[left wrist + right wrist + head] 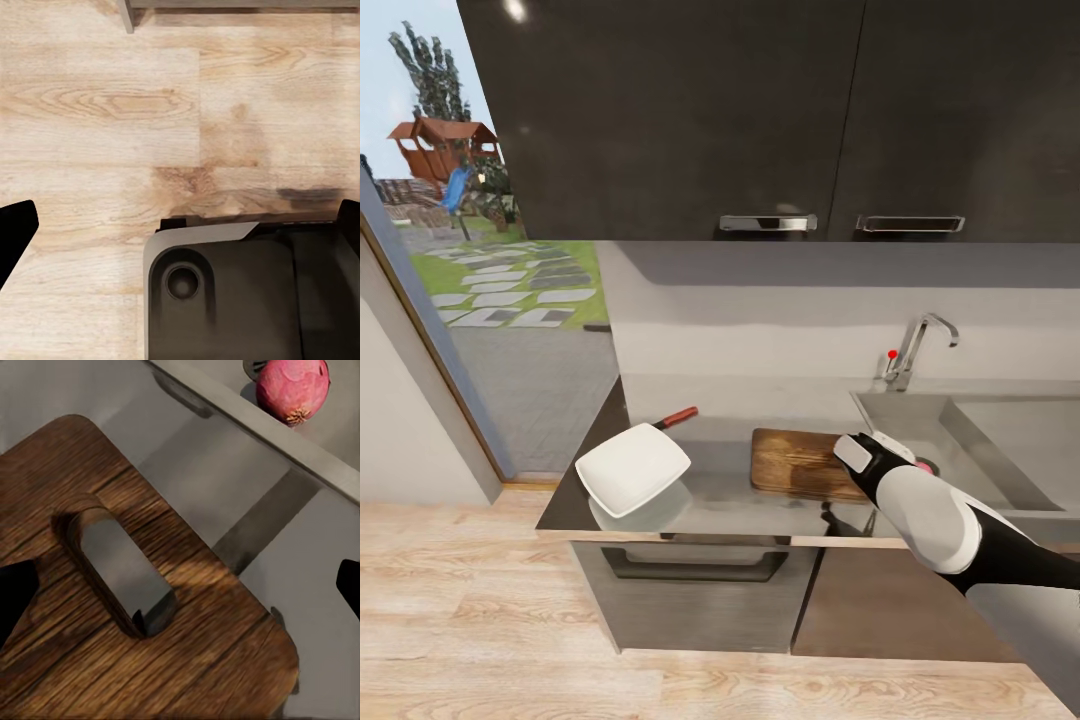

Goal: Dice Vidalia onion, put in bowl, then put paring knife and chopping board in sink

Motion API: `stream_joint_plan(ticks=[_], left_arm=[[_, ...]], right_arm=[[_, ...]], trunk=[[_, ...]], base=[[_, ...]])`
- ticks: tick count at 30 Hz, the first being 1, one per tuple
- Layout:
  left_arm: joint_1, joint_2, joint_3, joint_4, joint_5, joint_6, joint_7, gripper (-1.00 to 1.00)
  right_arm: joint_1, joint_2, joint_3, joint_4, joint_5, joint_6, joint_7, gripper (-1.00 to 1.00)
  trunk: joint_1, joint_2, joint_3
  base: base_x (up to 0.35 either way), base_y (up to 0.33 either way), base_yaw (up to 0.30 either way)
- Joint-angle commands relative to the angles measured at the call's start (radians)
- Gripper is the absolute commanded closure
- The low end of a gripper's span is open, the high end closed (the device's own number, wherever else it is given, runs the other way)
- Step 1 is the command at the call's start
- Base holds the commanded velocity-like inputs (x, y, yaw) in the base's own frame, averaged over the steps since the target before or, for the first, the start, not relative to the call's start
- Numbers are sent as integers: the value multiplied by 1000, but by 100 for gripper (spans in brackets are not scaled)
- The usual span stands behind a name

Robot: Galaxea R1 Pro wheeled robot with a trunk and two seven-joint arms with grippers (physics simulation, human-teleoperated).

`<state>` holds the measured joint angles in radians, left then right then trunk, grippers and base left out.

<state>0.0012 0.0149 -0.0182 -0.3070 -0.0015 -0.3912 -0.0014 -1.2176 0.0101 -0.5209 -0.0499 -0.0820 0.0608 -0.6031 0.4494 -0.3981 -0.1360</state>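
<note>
The round reddish-pink Vidalia onion (292, 390) lies in the matte grey rectangular sink (1000, 440), close to the basin's near wall; from the head we catch only a sliver of pink at (925, 466), just past our right gripper (865, 450). That gripper hangs over the handle end of the dark brown wooden chopping board (112, 607), whose slot-shaped hole sits directly under the wrist camera, and the two dark fingertips (15, 592) at the edges of that view stand well apart, so we read the jaws as spread with nothing between them. The relation that matters is simple: the onion lies ahead of the right gripper, across the sink's rim from the board, with its root tuft turned toward us. The right arm is plainly the nearer one. The left gripper (180, 225) hangs low by the robot's base over the pale plank floor, its fingers also wide and empty. We judge the coming move to be a short reach over the rim and down into the basin. Farther out, the glossy white squarish bowl (632, 468) sits on the smooth grey countertop (720, 495) well left of the board, the slim reddish-handled paring knife (676, 417) just behind it, and the chrome tap (920, 345) with its red knob stands at the sink's back.
</note>
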Motion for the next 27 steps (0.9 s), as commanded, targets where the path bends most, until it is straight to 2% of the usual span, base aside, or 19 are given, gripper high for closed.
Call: stream_joint_plan(ticks=[1,3,5,9,10,12,13,19,21,24,27], left_arm=[[0,0,-2,-1,0,-2,0,-100],[0,0,-2,-1,0,-2,0,-100],[-1,0,-2,-1,0,-2,0,-100],[0,0,-2,-1,0,-2,0,-100],[0,0,-2,-1,0,-2,0,-100],[0,0,-2,-1,0,-2,0,-100],[0,0,-2,-1,0,-2,0,-100],[0,0,-1,-1,0,-2,0,-100],[0,0,-1,-1,0,-2,0,-100],[0,0,-1,-1,0,-2,0,-100],[0,0,0,-1,0,-2,0,-100]], right_arm=[[0,5,8,-3,-4,6,0,-100],[0,8,8,-3,5,6,7,-100],[0,12,8,-4,31,4,26,-100],[0,14,8,-5,125,-23,108,-100],[0,14,7,-5,158,-43,143,-100],[0,14,7,-5,188,-65,176,-100],[0,14,7,-5,223,-92,213,-100],[0,14,7,-5,259,-130,282,-100],[0,12,7,-5,272,-135,334,-100],[0,6,7,-6,310,-139,468,-100],[0,1,6,-6,347,-151,567,-100]], trunk=[[1,-2,-2],[1,-2,-2],[1,-2,-2],[1,-2,-2],[1,-2,-2],[1,-2,-2],[1,-2,-2],[1,-2,-2],[1,-2,-2],[1,-2,-2],[1,-2,-2]], base=[[0,0,0],[0,0,0],[0,0,0],[0,0,0],[0,0,0],[0,0,0],[0,0,0],[0,0,0],[0,0,0],[0,0,0],[0,0,0]])
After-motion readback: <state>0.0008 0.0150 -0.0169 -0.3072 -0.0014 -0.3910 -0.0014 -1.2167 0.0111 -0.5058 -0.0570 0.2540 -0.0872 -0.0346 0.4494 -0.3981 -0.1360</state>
